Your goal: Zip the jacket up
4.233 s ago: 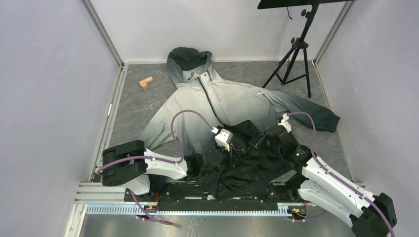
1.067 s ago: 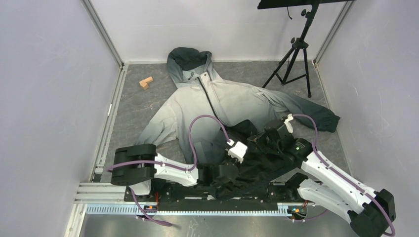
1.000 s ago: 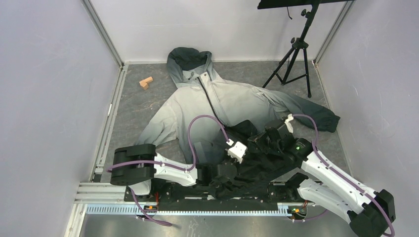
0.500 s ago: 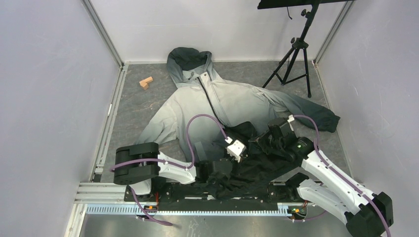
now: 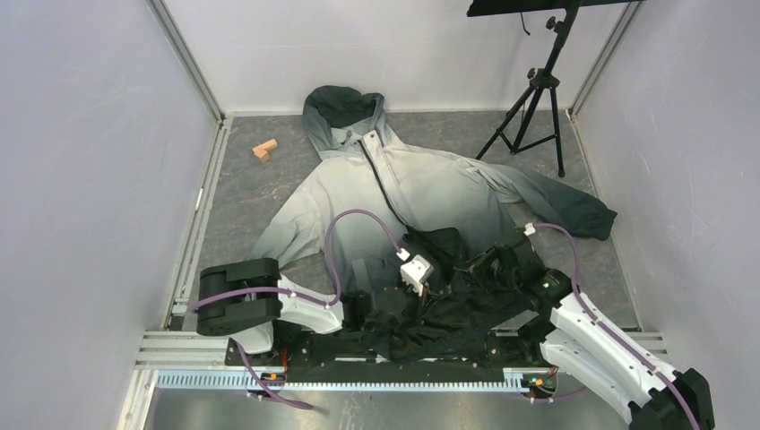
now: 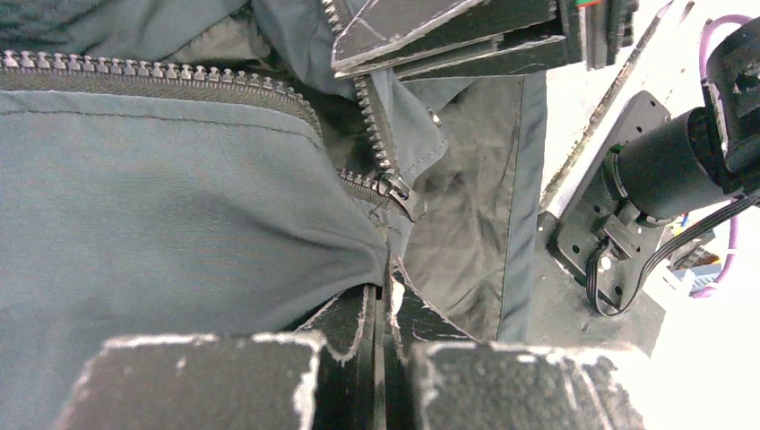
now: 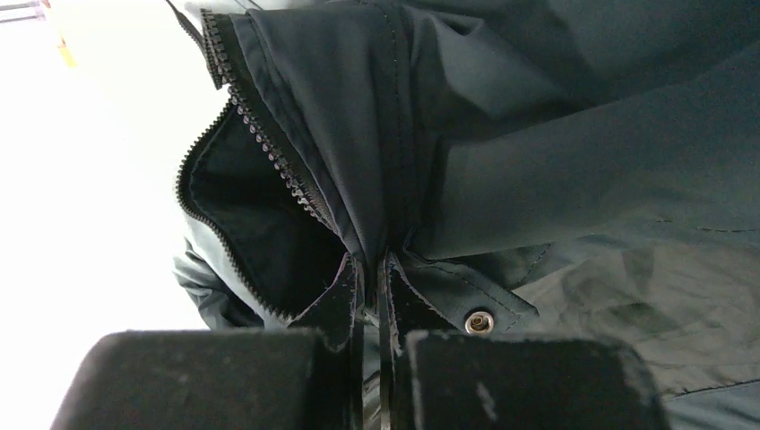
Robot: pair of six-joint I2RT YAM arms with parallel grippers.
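Note:
The jacket lies on its back on the grey floor, hood at the far end, its charcoal hem bunched up by the arm bases. My left gripper is shut on a fold of the hem fabric just below the zipper slider. In the top view it sits at the hem's middle. My right gripper is shut on the other front edge, next to a snap button and an open row of zipper teeth. It is just right of the left one. The lower zipper is open.
A small wooden block lies on the floor at the far left. A black tripod stands at the far right. Pale walls close in on both sides. A metal rail runs along the near edge.
The right gripper has moved nearer to the bases. The right arm has lowered and drawn back. The hem is more bunched.

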